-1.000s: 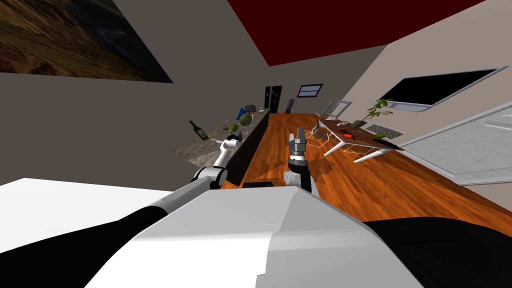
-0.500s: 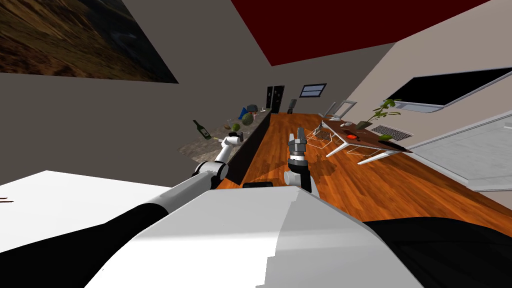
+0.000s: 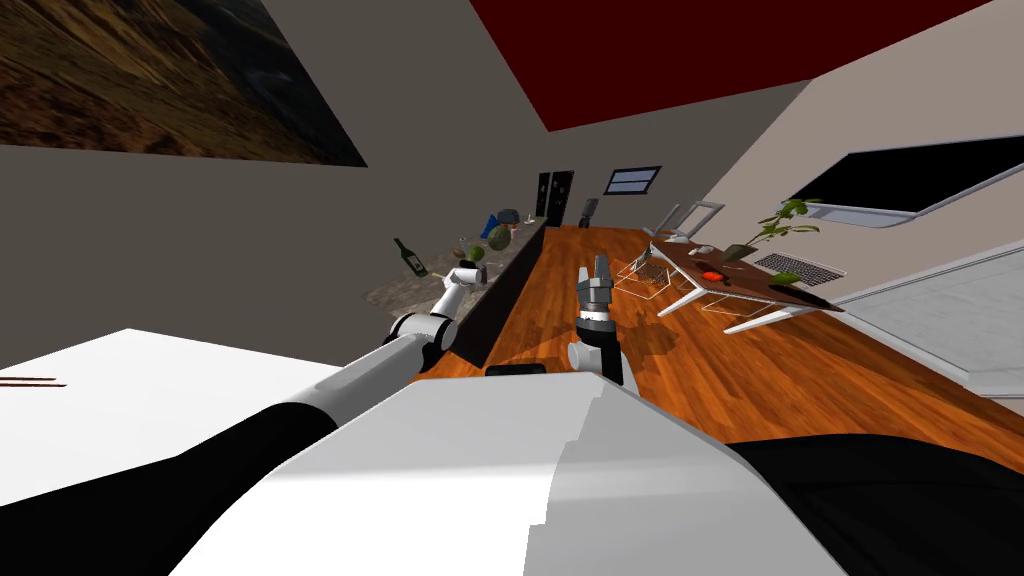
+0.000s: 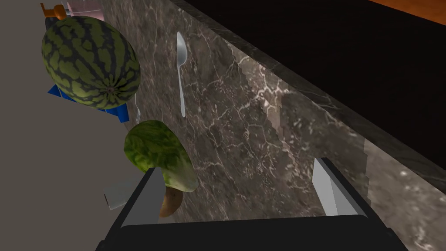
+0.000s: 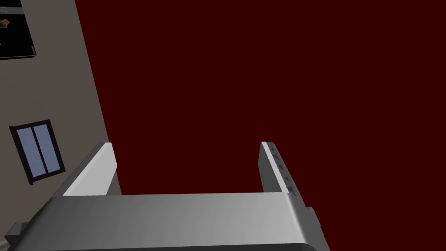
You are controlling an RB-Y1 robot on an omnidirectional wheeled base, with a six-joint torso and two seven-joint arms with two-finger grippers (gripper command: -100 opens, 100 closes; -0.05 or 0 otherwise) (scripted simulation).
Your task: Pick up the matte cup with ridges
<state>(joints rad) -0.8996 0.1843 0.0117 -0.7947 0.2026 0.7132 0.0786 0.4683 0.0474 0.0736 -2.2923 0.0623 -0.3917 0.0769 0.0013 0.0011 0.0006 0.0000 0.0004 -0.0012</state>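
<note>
Marble counter [image 4: 244,109] lay under the left claw [image 4: 235,167], wide open and empty; I had edged along it, the cup not yet gripped.

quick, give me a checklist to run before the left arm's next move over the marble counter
1. Left pincer open: ok. Mostly the marble counter shows in its gap.
2. Ridged cup located: cannot tell. A pale grey shape, half hidden behind one finger, might be it.
3. Approach free: not ok. A green mottled lump lies right by that same finger; contact cannot be told.
4. Spoon and watermelon apart from the pincer: ok. Both lie farther along the counter.
5. Right pincer out of the way: ok. It is open, raised over the wooden floor, off the counter.
</note>
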